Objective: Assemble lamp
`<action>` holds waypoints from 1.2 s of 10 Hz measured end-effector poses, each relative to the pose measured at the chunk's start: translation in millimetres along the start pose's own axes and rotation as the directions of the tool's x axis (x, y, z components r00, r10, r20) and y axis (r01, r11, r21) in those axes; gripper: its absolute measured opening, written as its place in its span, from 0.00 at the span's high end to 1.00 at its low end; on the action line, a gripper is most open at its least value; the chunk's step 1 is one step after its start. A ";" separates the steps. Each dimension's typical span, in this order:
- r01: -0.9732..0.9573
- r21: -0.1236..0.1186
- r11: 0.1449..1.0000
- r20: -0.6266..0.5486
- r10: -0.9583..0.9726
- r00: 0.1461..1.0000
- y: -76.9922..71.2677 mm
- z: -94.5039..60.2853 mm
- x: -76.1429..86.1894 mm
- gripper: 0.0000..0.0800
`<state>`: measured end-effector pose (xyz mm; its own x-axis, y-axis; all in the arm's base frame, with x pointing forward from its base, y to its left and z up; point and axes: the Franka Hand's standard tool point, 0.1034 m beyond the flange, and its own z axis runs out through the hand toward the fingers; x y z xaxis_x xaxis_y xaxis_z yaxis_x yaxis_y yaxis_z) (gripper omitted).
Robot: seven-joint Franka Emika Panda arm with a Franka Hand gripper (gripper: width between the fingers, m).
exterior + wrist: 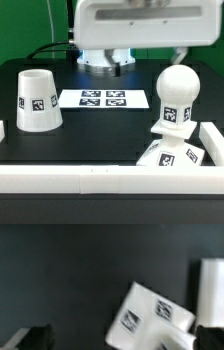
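The bulb [176,98] is standing upright on the square base [168,156] at the exterior view's right, close to the white rail [70,180] along the near edge of the dark worktop [100,135]; the base is looking flat, turned at an angle to the rail, though the resting surface is partly hidden; the shade [36,99] is sitting mouth-down, well apart, at the exterior view's left; the marker board [103,98] is lying between them, further back.

The end effector [125,338] is hanging spread, its two dark fingertips [35,336] apart with nothing between them; the wrist view is showing a tagged white corner beneath, probably the base.

Risks, as judgement: the turned base is likely to twist or slide when gripped out of line; the bulb, if only loosely seated, could topple; the nearby rail could foul the fingers on descent; the shade's taper could slip in a narrow pinch.

Count: one base, one bulb, one shade, one marker board carrying four tags.
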<state>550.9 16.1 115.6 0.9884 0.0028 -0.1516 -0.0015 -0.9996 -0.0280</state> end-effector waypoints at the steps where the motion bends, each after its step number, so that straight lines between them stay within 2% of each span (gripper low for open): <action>1: 0.003 0.000 1.000 -0.004 -0.003 1.000 -2.2 -1.6 2.0 0.13; 5: 0.005 0.000 1.000 -0.003 -0.005 1.000 -2.8 -1.1 1.8 0.13; 6: 0.043 0.002 0.999 -0.004 -0.043 0.999 2.0 -0.5 -0.9 0.13; 7: 0.079 0.013 0.997 -0.005 -0.079 0.997 17.8 1.7 -11.4 0.13; 9: 0.158 0.035 0.987 -0.003 -0.158 0.987 58.2 8.1 -38.6 0.13; 11: 0.195 0.032 0.980 -0.011 -0.194 0.981 89.3 9.7 -43.9 0.13; 12: 0.186 0.032 0.982 -0.011 -0.185 0.983 91.1 9.9 -44.1 0.13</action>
<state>505.7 -74.8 110.0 0.9732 0.1877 -0.1331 0.1772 -0.9803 -0.0871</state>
